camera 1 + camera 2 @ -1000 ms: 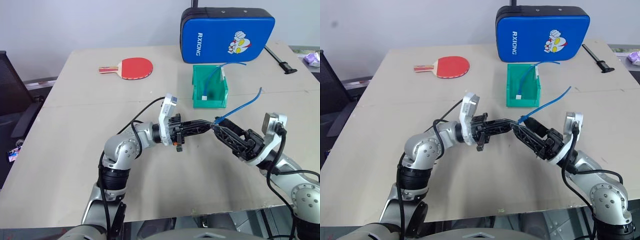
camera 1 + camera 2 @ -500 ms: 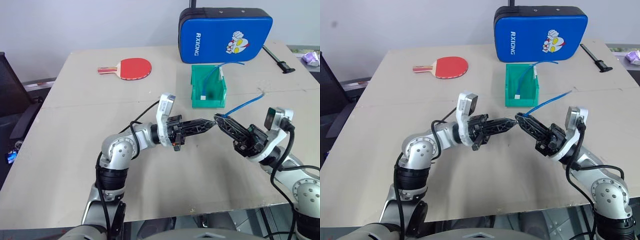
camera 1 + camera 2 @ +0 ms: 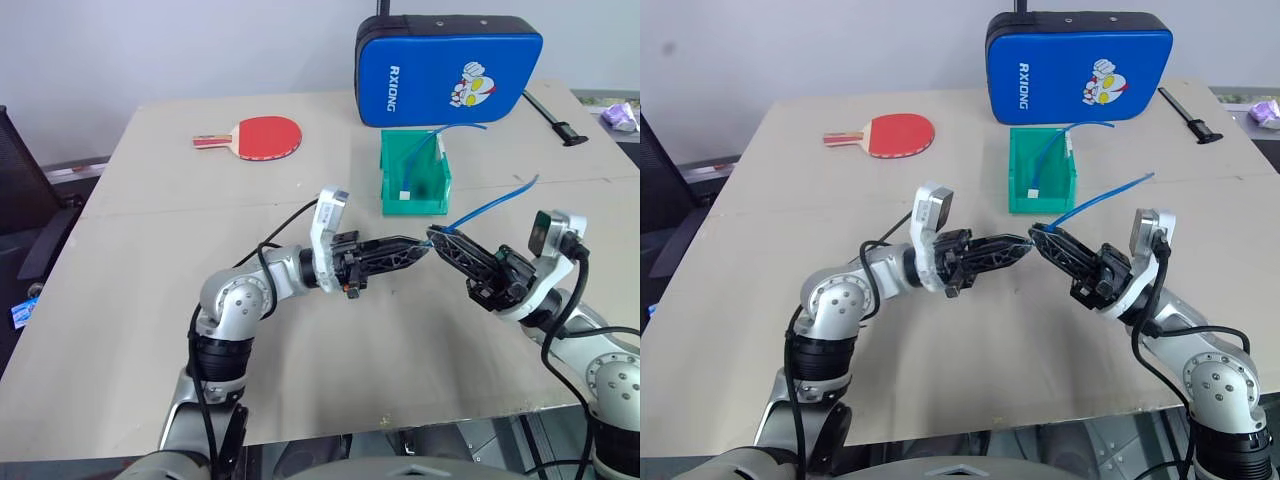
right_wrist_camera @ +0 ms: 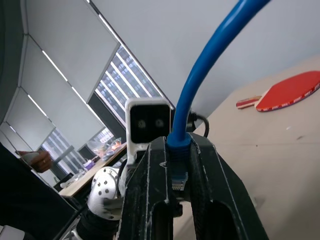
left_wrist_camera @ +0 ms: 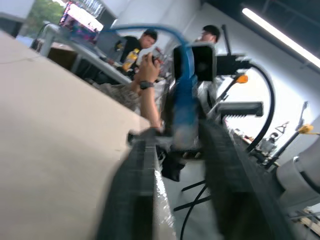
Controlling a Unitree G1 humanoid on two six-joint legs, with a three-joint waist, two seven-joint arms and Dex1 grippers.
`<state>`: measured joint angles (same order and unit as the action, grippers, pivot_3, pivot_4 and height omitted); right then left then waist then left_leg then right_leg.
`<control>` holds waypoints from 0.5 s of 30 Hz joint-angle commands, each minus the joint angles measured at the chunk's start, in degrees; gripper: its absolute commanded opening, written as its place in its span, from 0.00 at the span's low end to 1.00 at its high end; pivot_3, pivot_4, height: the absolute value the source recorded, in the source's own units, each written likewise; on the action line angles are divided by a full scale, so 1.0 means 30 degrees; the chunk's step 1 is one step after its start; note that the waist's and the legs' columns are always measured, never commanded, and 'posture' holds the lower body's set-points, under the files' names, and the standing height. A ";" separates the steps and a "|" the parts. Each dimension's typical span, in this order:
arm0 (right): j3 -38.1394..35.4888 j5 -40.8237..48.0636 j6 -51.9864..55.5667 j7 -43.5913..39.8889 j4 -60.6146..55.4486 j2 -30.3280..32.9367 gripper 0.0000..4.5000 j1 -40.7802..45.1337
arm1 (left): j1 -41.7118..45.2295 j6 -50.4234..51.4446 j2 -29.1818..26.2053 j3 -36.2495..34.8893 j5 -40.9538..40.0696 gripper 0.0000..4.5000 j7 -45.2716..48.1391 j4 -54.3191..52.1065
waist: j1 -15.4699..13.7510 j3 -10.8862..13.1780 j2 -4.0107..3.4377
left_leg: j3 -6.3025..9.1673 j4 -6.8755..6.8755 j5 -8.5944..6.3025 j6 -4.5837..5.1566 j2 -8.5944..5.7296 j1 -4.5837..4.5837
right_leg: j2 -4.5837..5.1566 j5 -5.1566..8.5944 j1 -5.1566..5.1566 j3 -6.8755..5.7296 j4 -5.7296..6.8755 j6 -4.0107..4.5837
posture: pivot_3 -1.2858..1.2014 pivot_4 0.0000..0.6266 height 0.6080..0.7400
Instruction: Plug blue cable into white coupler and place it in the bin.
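**Blue cable held plug-first at the meeting of two pincers**

Blue cable (image 3: 1095, 201) is gripped near its plug end by the right pincer (image 3: 1037, 233), clenched on it, with the rest arching up and away to the back right, past the right of the bin. In the right wrist view the clear plug sits between the two black fingers (image 4: 145, 187), pointing toward the left arm's wrist camera. The left pincer (image 3: 1023, 243) points at it tip to tip, nearly touching, above the bench; its fingers stand partly apart in the left wrist view, and I cannot make out the white coupler between them, so whether it grips anything I cannot tell.

The step in hand looks like mating plug and coupler in mid-air. I cannot confirm the join is made; if it is, the next move calls for carrying the assembly to the green bin (image 3: 1043, 200), just beyond the pincers, which already holds another blue cable with a white end.

The bench (image 3: 760, 300) is a pale tan board. Farther back lie a red table-tennis paddle (image 3: 895, 133) and a blue RXIONG case (image 3: 1080, 65). The left wrist view shows people seated in a lit workshop.
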<state>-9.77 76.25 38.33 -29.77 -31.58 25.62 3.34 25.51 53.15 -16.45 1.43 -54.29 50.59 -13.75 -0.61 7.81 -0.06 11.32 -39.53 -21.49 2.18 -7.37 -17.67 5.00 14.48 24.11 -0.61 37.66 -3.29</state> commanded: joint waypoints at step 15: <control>0.0645 -0.7991 -0.3825 -0.5126 0.1865 0.2183 0.00 0.1612 | -1.4176 -1.4888 -0.0920 -0.0426 1.5324 0.98 -0.9495 -0.7073 | -0.0158 -0.0005 -0.0008 | -0.0076 0.0094 -0.0001 -0.0001 0.0001 0.0006 | -0.0006 0.0000 0.0028 0.0076 -0.0046 0.0000 | 0.52 0.24 1.00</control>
<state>-8.73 55.09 29.74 -42.33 -24.91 31.71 6.98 -15.84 14.84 -19.41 -0.45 -13.30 24.16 -35.29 -1.08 7.80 -0.09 11.11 -39.23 -21.50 2.18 -7.37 -17.67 4.98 14.48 24.19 -0.42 37.49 -3.29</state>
